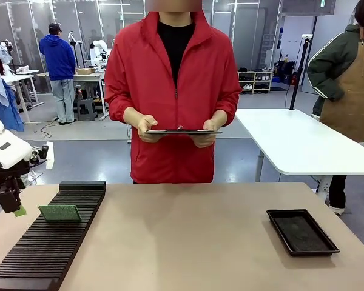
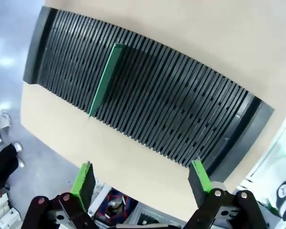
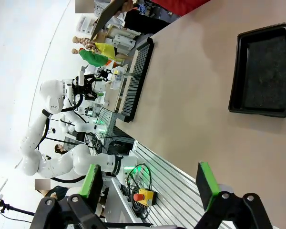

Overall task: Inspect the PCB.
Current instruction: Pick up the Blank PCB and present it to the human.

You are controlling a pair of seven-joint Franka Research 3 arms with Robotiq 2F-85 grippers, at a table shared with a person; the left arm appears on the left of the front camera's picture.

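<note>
While the person at the far side holds a clipboard (image 1: 183,131) in both hands, the front view has the circuit board (image 1: 59,212) standing on its long edge in a slot of the black ribbed rack (image 1: 48,248), at the table's (image 1: 188,242) left end. The left claw (image 1: 15,208) hangs just off the rack's left side, apart from the board. A shallow black tray (image 1: 279,234) sits well apart to the right. Left wrist view: green fingers (image 2: 87,174) spread wide, nothing between them; the board is ahead of them, seen nearly edge-on, upper edge free above the ribs. Right wrist view: right claw (image 3: 149,169) also gaping and empty, above the near table edge, tray beyond it. My read: the board is light, thin and stiff, with a finely dotted face that scratches easily. Best pinched across its thickness at the free upper edge and drawn straight up along the slot; twisting could jam or flex it.
</note>
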